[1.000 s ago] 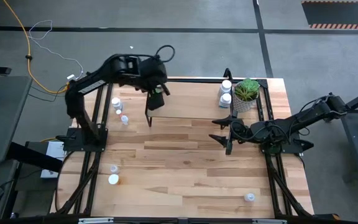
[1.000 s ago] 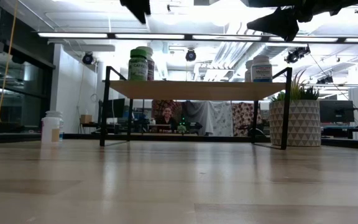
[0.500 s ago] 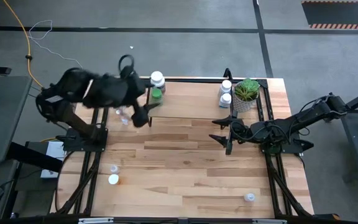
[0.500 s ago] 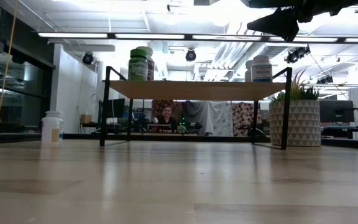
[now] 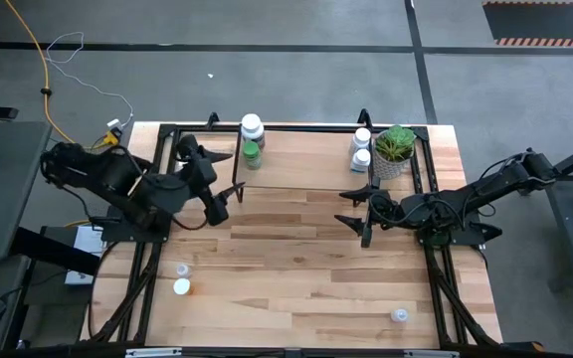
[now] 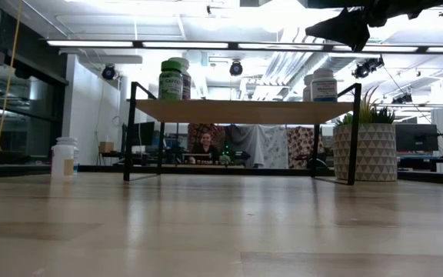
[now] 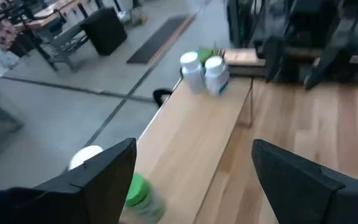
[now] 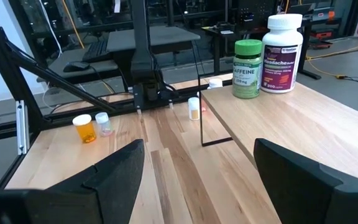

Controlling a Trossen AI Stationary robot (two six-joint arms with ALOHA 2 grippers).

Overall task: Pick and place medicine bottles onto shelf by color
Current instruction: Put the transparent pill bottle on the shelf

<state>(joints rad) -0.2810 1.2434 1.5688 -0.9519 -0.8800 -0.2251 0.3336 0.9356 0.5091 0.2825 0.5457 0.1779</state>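
Hovering off the shelf's (image 5: pixel 306 159) left end, the left pincer (image 5: pixel 225 191) has its fingers spread and holds nothing. The right pincer (image 5: pixel 358 210), likewise spread and empty, hangs above the tabletop (image 5: pixel 306 268) in front of the shelf's right end. On the shelf's left end a green bottle (image 5: pixel 252 153) stands just beside a white bottle (image 5: pixel 252 126); at the right end two more white bottles (image 5: pixel 362 149) stand next to the plant (image 5: pixel 394 149). Loose bottles remain on the tabletop: two small ones (image 5: pixel 181 279) near the front left, one (image 5: pixel 399 315) at the front right, and (seen from the right wrist) an orange bottle (image 8: pixel 84 128) left of the shelf.
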